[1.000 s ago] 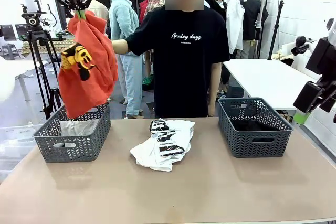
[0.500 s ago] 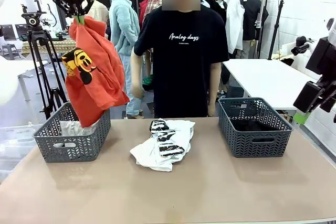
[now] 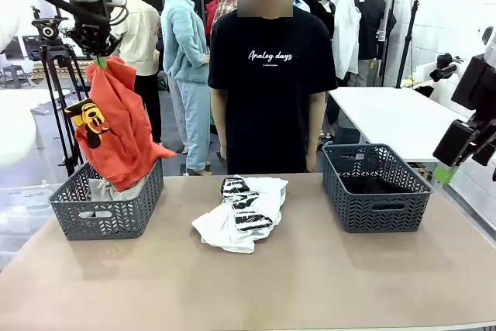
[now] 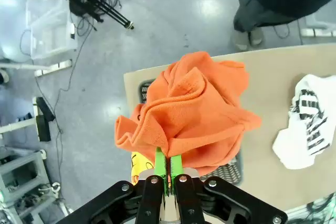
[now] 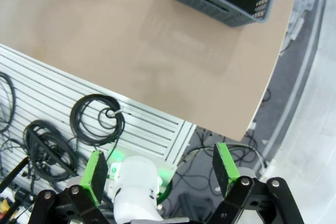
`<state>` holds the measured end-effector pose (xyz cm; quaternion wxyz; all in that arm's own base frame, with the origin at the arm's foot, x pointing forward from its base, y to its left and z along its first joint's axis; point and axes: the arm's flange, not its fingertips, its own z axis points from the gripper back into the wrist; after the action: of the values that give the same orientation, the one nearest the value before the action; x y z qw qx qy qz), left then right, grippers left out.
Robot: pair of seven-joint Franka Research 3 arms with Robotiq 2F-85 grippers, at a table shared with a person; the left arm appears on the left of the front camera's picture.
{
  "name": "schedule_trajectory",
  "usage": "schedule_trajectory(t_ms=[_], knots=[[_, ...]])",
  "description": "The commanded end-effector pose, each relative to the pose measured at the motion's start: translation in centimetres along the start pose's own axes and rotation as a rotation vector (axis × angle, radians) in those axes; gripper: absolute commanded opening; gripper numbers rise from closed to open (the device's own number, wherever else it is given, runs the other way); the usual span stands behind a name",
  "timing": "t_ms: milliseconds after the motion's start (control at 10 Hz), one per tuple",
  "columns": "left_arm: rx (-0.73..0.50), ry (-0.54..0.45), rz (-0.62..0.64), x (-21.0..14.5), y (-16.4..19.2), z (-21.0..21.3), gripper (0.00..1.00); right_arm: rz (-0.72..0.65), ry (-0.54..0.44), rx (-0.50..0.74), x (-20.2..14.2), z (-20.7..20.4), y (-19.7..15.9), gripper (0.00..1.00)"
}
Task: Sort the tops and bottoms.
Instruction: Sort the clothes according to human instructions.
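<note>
The orange top (image 3: pixel 116 133) hangs bunched from my left fingers (image 3: pixel 99 53), which are clamped on a fold of its cloth. Its lower end dips into the left basket (image 3: pixel 108 218) and lies against the light grey top (image 3: pixel 105 189) already in there. A second ago I held it higher and more spread out, and the person's hand (image 3: pixel 217 139) was reaching to it. Now that hand hangs at the person's side, and the top has come down and drifted toward 9 o'clock. I judge the drop is near: letting go should land it with the other top. From that basket, the white top (image 3: pixel 244 211) with black print lies crumpled on the desk (image 3: pixel 310 284) at 3 o'clock, not yet sorted. Further the same way stands the right basket (image 3: pixel 376 203), holding something dark. My right fingers (image 5: pixel 160 170) are spread apart and empty, off the desk's edge. At 12 o'clock the person's black T-shirt (image 3: pixel 271 91) reads "Analog days". The orange top's yellow graphic shows no words, and I cannot read the white top's print.
</note>
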<state>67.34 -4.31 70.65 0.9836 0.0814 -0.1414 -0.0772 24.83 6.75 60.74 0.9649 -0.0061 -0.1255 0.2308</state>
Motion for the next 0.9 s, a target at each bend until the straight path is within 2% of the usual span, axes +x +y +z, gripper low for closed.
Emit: schedule_trajectory(t_ms=[0, 100, 300, 400, 500, 800], knots=[[-0.086, 0.074, 0.016, -3.7, 0.0, -1.4, 0.0, -0.003, 0.011, -0.003, -0.1, -0.1, 0.0, 1.0], [0.0, 0.0, 0.0, 0.0, 0.0, 0.0, 0.0, -0.003, 0.011, -0.003, -0.1, -0.1, 0.0, 1.0], [0.0, 0.0, 0.0, 0.0, 0.0, 0.0, 0.0, -0.003, 0.011, -0.003, -0.1, -0.1, 0.0, 1.0], [-0.028, 0.033, -0.01, -0.1, 0.1, -1.1, 0.0, -0.003, 0.011, -0.003, -0.1, -0.1, 0.0, 1.0], [-0.032, 0.105, -0.029, -0.3, 0.4, -4.4, 0.0, -0.003, 0.011, -0.003, -0.1, -0.1, 0.0, 1.0], [-0.084, 0.143, -0.015, -4.9, 2.0, -10.8, 0.0, -0.003, 0.011, -0.003, -0.1, -0.1, 0.0, 1.0]])
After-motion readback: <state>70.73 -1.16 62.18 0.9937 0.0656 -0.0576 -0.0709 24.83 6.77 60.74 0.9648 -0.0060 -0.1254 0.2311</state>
